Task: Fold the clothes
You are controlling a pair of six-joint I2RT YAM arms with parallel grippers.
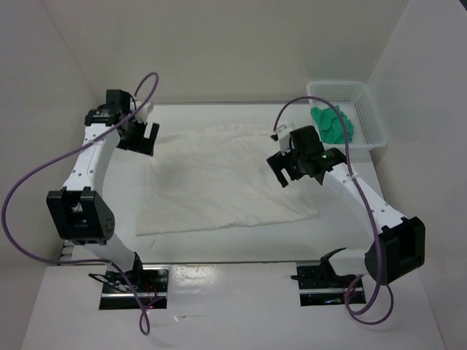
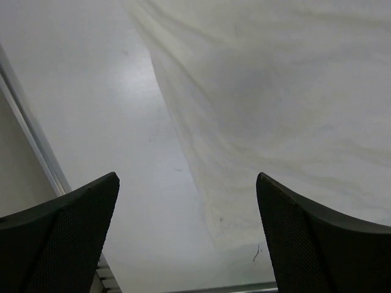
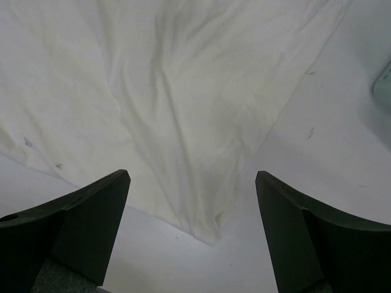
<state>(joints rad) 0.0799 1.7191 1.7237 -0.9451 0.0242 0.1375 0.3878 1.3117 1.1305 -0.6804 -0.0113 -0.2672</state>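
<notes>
Item: large plain white garment of thin, wrinkly fabric [image 1: 226,182], lying spread flat on the white table top [image 1: 219,249], between the two arms and towards the far half of the surface. Outline: a broad, roughly four-sided sheet, with shallow creases running across it. Its near edge lies straight, and its near right corner reaches out to a point. No part is lifted, bunched or turned over on itself as far as the overhead view shows; whether it already lies doubled cannot be told from the edges seen by the wrist cameras. Left gripper [image 1: 141,140]: over the far left corner of the garment, jaws wide apart, nothing between them; its wrist view shows the cloth's left border and bare table below. Right gripper [image 1: 282,169]: over the far right part of the garment, jaws likewise wide apart and empty; its wrist view shows a corner of the cloth beneath. Nearby, not part of the job: a white plastic mesh basket [image 1: 368,117] at the far right corner of the table, holding a small crumpled bright green cloth [image 1: 332,124]. Progress, by judgement: the garment is laid out and smoothed, neither arm has hold of it, and no compact folded bundle exists yet, so most of the folding is left.
</notes>
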